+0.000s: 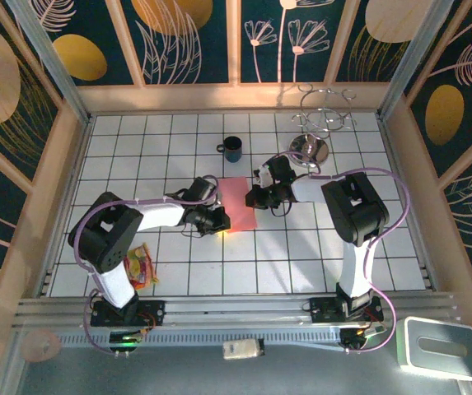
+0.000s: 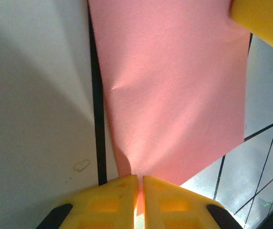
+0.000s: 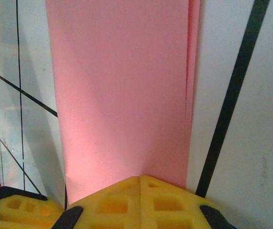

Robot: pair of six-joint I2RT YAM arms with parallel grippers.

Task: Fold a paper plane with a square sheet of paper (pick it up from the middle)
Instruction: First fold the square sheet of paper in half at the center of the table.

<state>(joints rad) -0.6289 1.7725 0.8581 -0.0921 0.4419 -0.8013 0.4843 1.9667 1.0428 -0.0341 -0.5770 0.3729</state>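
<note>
1. Over the paper point(image 1: 237, 202) at its near left corner, the left gripper point(image 1: 219, 222) is holding its fingers slightly apart. A sliver of pink is showing in the gap between them.
2. The paper is lying on the table point(image 1: 137, 148) between the two grippers, as a plain rectangle. Its long axis is running near to far, slightly slanted, and both ends are looking square rather than pointed.
3. The right gripper point(image 1: 258, 197) is resting at the paper's right edge with its fingers pressed fully together. Whether paper is lying between them, I cannot tell.
4. The top view is giving the whole outline, with a mug point(image 1: 232, 149) standing beyond the far end, apart from the paper.
5. The left wrist view is bringing out a small crease point(image 2: 115, 88) running in from one edge, above the left gripper point(image 2: 137, 179).
6. The right wrist view is showing two layers point(image 3: 192, 71) lying slightly offset along one long side, above the right gripper point(image 3: 140, 179).
</note>
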